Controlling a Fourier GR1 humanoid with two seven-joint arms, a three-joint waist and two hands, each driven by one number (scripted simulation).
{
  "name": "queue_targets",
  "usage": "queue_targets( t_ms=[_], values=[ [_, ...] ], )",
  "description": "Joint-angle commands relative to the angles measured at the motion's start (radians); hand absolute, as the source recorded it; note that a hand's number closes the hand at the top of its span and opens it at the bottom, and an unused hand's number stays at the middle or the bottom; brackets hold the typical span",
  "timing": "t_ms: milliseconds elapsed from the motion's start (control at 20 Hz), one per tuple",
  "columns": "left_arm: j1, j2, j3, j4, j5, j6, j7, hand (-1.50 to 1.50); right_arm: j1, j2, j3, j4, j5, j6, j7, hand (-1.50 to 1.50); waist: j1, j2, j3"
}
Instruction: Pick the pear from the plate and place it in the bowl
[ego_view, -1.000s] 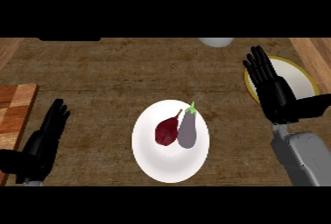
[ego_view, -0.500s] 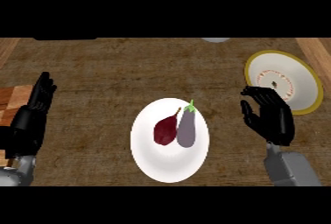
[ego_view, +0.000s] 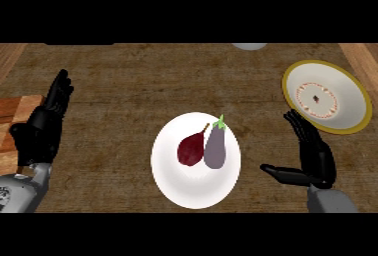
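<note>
Right robot hand (ego_view: 314, 155) open, thumb toward plate (ego_view: 171, 185) mid-surface, presumably lining up on dark-red pear (ego_view: 191, 148) touching eggplant (ego_view: 215, 147); bowl (ego_view: 351, 107) at right edge; left robot hand (ego_view: 44, 122) open, resting.

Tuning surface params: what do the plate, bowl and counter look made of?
Plate: plain white, smooth, soft sheen, likely glazed ceramic. Bowl: white inside with a yellow rim and a patterned ring, also ceramic-looking, though plastic is possible. Counter: brown, matte, streaked like rough wood grain, with lighter wooden strips at the side edges.
</note>
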Motion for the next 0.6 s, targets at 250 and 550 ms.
queue_targets(
  t_ms=[250, 550],
  values=[
    [-0.043, -0.001, 0.030, 0.040, -0.009, -0.040, 0.023, 0.00, -0.042, -0.159, 0.145, -0.180, 0.270, -0.126, 0.345, -1.50, -0.005, -0.005, -0.004],
    [-0.044, -0.024, 0.053, 0.080, -0.009, -0.073, -0.009, 0.00, -0.148, -0.174, 0.261, -0.337, 0.382, -0.082, 0.679, -1.50, 0.000, -0.004, -0.003]
  ],
)
